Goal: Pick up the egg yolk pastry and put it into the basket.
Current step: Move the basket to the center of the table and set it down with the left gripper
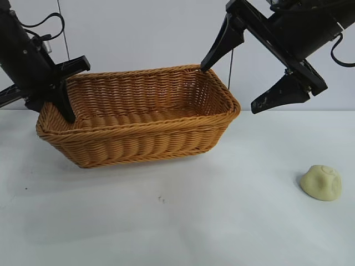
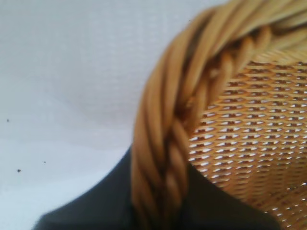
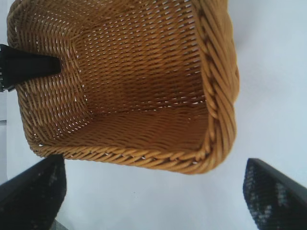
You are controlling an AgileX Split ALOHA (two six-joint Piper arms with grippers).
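From the exterior view, the egg yolk pastry [image 1: 321, 182] sits untouched near the bench's [image 1: 183, 221] right edge, well apart from the basket [image 1: 138, 124], which stands empty toward the bench's rear left; the pick-up, by all appearances, has just begun and the whole carry remains to be done. The right gripper [image 1: 244, 77] hangs above the basket's right end with its fingers spread wide and holding nothing, while the left gripper [image 1: 64, 91] straddles the basket's left rim, one finger inside and one outside. The left wrist view shows what the exterior cannot: the braided rim of the basket [image 2: 163, 143] running between the dark fingers [image 2: 96, 206] at close range, seemingly clamped, though contact cannot be confirmed. The right wrist view looks down into the basket [image 3: 144, 124], confirming a bare interior, with a left finger [image 3: 29, 67] inside the far wall and the right gripper [image 3: 153, 191] open wide; the pastry is out of this frame.
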